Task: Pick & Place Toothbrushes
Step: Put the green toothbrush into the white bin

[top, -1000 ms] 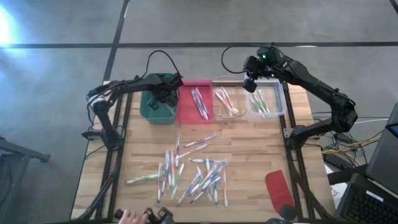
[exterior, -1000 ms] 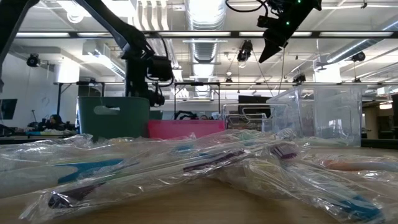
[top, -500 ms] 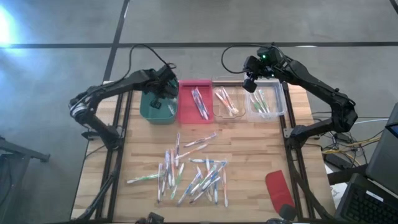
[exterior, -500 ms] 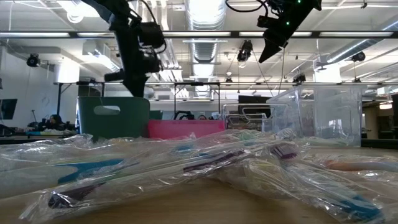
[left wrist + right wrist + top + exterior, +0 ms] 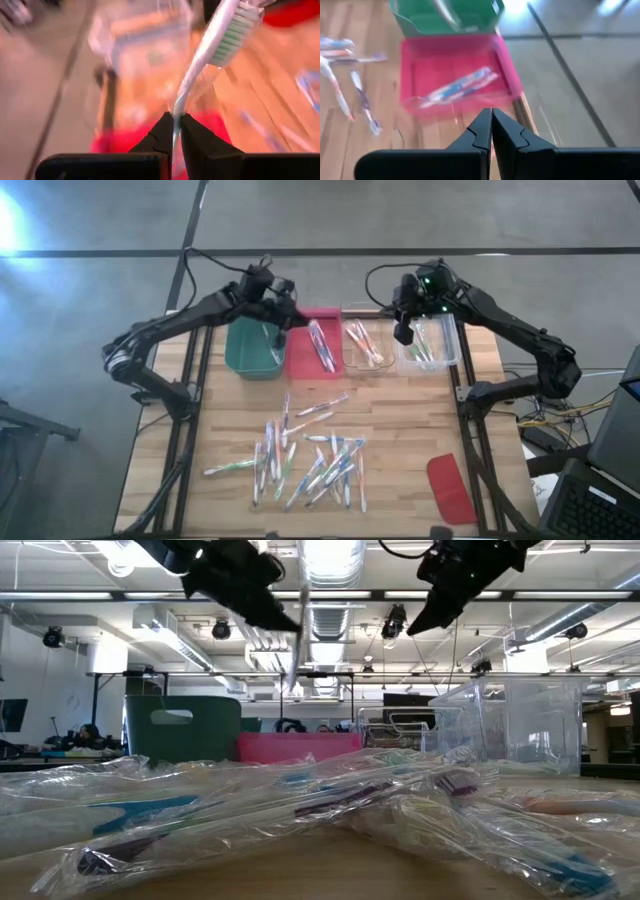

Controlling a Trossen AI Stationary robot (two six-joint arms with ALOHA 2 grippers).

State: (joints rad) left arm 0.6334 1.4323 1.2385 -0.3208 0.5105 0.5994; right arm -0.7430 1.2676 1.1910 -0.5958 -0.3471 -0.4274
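Since half a second ago the left gripper (image 5: 279, 323) has swung from over the green bin (image 5: 252, 347) toward the seam between that bin and the pink bin (image 5: 313, 346), and it now carries a wrapped toothbrush (image 5: 216, 43) that hangs down from it in the low view. The right gripper (image 5: 404, 332) has dropped slightly from the back edge of the clear bins toward the right-hand clear bin (image 5: 431, 343).

The table (image 5: 400, 420) is pale wooden slats on a dark metal frame. Along its far edge stand four tubs in a row: the green one opaque and deep, the pink one shallow, then two of clear, glossy plastic (image 5: 365, 345). The pink and clear tubs each hold a few brushes.

On the near half lies a loose scatter of toothbrushes (image 5: 310, 455), thin pale sticks in crinkled clear wrappers with green, blue and pink accents. A flat red lid (image 5: 448, 486) rests near the right front corner, well apart from them.

The left fingers (image 5: 161, 138) pinch the brush's handle; its bristled head has green and white tufts. The right fingers (image 5: 485, 129) are pressed together, holding nothing.
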